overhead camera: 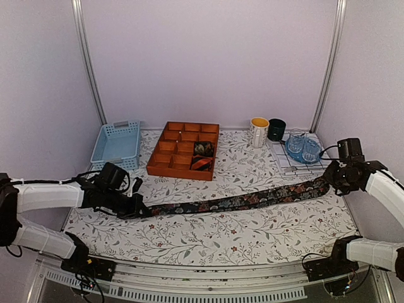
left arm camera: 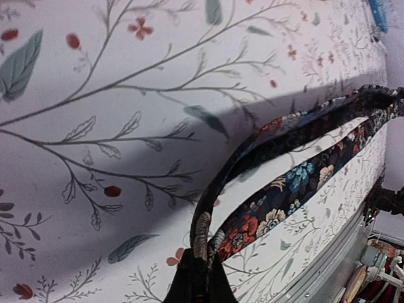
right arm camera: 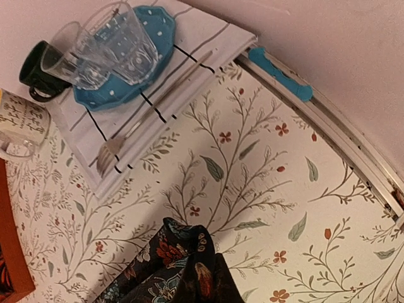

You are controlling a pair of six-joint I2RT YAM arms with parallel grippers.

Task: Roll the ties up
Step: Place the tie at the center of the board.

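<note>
While the long tie (overhead camera: 240, 201) spans your two arms: it lies stretched across the table, unrolled from end to end.
Left gripper (overhead camera: 137, 209): you have it pinched on the narrow end.
Right gripper (overhead camera: 329, 180): it looks clamped on the fold of the doubled tie, and its wrist view shows the finger tips.
Orange tray (overhead camera: 177, 172): a dark coil (overhead camera: 203, 148) and a red-and-black coil (overhead camera: 202, 163) sit in neighbouring compartments.
Progress: two ties appear done; this one is left, its rolling not yet begun.
</note>
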